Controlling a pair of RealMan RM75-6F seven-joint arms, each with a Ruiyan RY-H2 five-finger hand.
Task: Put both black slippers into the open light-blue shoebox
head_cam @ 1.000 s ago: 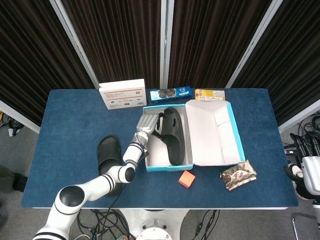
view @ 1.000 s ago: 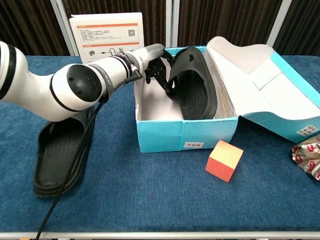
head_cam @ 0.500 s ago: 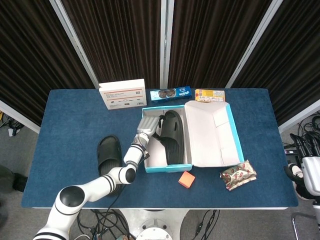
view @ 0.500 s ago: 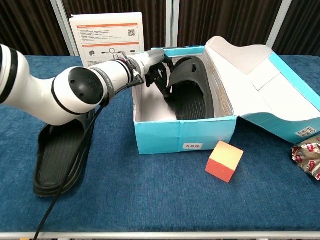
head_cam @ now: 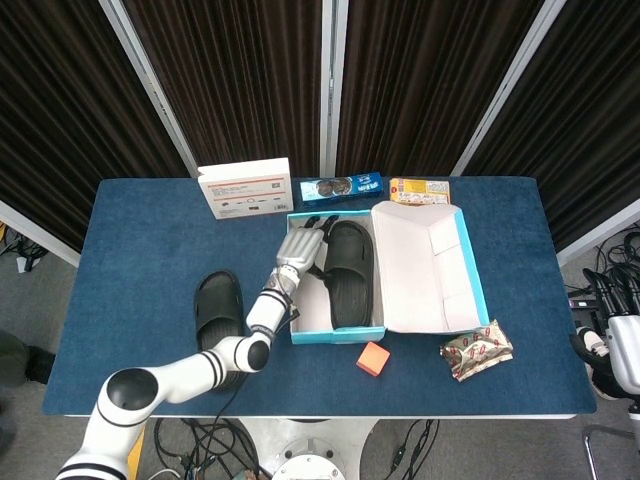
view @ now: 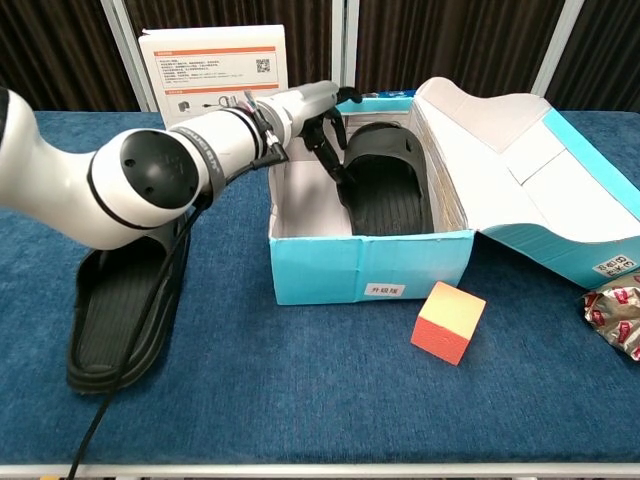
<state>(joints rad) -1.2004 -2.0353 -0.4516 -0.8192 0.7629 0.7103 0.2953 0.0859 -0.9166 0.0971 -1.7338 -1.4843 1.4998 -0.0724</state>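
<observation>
The blue table (head_cam: 140, 290) is filling the middle of the head view, with dark curtains (head_cam: 240, 70) hanging across the top. The light-blue shoebox (head_cam: 345, 332) is sitting open at frame centre, its lid (head_cam: 430, 265) lying flat to the right. The left arm (view: 150, 180) is reaching in from the lower left, and the left hand (head_cam: 298, 247) is hovering over the box's upper left corner, fingers spread and grasping nothing, fingertips just beside the slipper in the box (head_cam: 350, 270). That slipper is lying flat along the right side of the box floor. The second slipper (head_cam: 217, 310) is resting on the table left of the box, partly under the arm. A white leaflet box (head_cam: 245, 187) is standing at upper left, with a blue snack pack (head_cam: 342, 186) and a yellow pack (head_cam: 419, 188) beside it. A crumpled wrapper (head_cam: 477, 349) is lying at lower right, and an orange cube (head_cam: 373, 357) is sitting just below the box.
</observation>
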